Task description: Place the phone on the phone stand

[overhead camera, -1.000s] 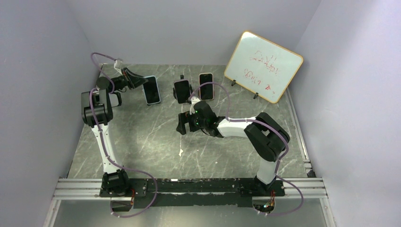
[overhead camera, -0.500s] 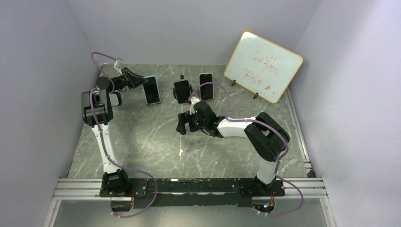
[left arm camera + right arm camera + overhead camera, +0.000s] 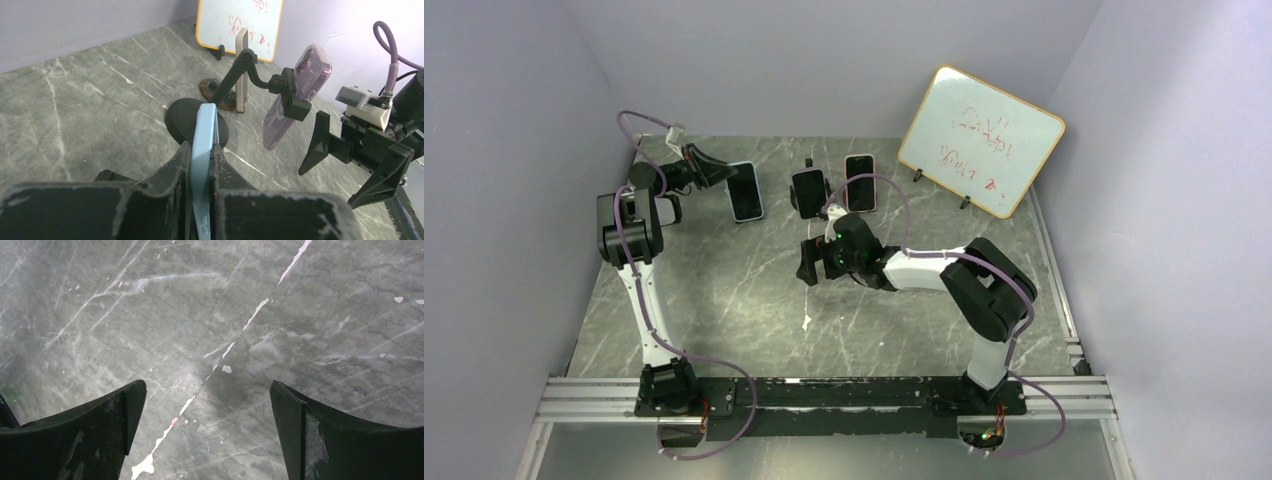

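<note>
Marbled grey worktop (image 3: 724,290) fills the walled cell. At its far left the light-blue phone (image 3: 204,140) sits pinched edge-on between the left fingers (image 3: 176,162), near the black phone stand (image 3: 176,119), which grips a purple-cased phone (image 3: 314,62). Right fingers (image 3: 100,415) hang spread wide above the worktop.

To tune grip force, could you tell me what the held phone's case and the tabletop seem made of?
Phone case: pale blue, matte, rounded edge without glare, probably silicone or soft plastic.
Tabletop: grey marble pattern with white veins, slight sheen; flaked white spots hint at printed film, not stone.
</note>
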Motion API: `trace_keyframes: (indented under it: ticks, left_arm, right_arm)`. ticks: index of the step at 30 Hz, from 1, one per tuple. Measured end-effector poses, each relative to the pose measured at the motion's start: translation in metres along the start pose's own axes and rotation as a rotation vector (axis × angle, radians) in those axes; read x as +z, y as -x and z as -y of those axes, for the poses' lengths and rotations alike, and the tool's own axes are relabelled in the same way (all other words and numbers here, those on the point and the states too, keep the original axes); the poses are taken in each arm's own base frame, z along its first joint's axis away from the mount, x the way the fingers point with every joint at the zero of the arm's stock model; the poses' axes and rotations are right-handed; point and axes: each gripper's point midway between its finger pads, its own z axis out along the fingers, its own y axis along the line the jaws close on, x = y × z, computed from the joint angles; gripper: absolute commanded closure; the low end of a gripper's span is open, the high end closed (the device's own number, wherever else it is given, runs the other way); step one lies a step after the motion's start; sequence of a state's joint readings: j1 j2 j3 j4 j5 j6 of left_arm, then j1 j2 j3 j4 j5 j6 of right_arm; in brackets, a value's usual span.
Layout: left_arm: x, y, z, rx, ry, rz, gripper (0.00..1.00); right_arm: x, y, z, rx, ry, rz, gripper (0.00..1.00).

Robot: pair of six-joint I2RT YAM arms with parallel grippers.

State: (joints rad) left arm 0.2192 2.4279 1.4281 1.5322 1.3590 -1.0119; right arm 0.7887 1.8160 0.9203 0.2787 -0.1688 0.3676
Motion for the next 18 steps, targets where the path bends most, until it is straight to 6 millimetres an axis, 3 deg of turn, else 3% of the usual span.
trace_keyframes:
  ticks: [5,12,15,18]
  left_arm:
    - [0.000,0.000,0.000,-0.003,0.000,0.000,0.83]
    - [-0.002,-0.002,-0.003,0.002,0.005,0.001,0.62]
    - [-0.004,-0.007,-0.006,-0.005,0.011,0.001,0.42]
    - [-0.010,-0.018,-0.008,-0.016,0.022,-0.002,0.28]
  right_arm:
    - [0.000,0.000,0.000,-0.005,0.000,0.000,0.00]
    - [0.000,0.000,0.000,-0.007,0.000,0.000,0.00]
    - [0.000,0.000,0.000,-0.007,0.002,-0.001,0.00]
    - [0.001,-0.002,0.000,-0.008,0.007,-0.006,0.00]
